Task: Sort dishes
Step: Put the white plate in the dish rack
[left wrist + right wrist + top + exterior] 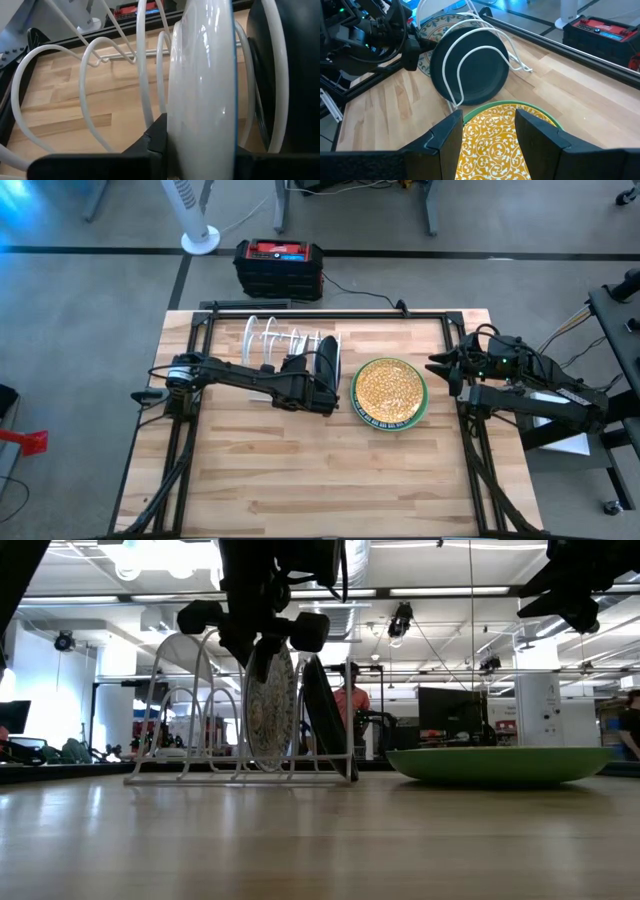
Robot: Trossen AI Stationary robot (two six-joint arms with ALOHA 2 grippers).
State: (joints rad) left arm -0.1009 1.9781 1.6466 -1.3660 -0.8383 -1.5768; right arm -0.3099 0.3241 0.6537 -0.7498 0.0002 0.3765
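Observation:
A white wire rack (275, 345) stands at the table's far middle. A white plate with a blue pattern (268, 705) stands on edge in it, and my left gripper (265, 645) is shut on its top. A dark teal plate (470, 67) leans in the slot beside it, toward the table's right. A green-rimmed plate with a yellow pattern (390, 392) lies flat on the table to the right of the rack. My right gripper (487, 117) hangs open above that plate's right side, touching nothing. My left gripper pinches the white patterned plate's upper rim (200, 125), with one finger (150, 145) on each face. The fingers come slanting down from the table's left. The plate stands upright between the rack's wires with its lower rim down in the rack.
Several rack slots (262, 338) to the left of the plates hold nothing. A black and red box (279, 268) and a fan base (200, 240) sit on the floor beyond the far edge. The near half of the wooden table (320, 480) is bare.

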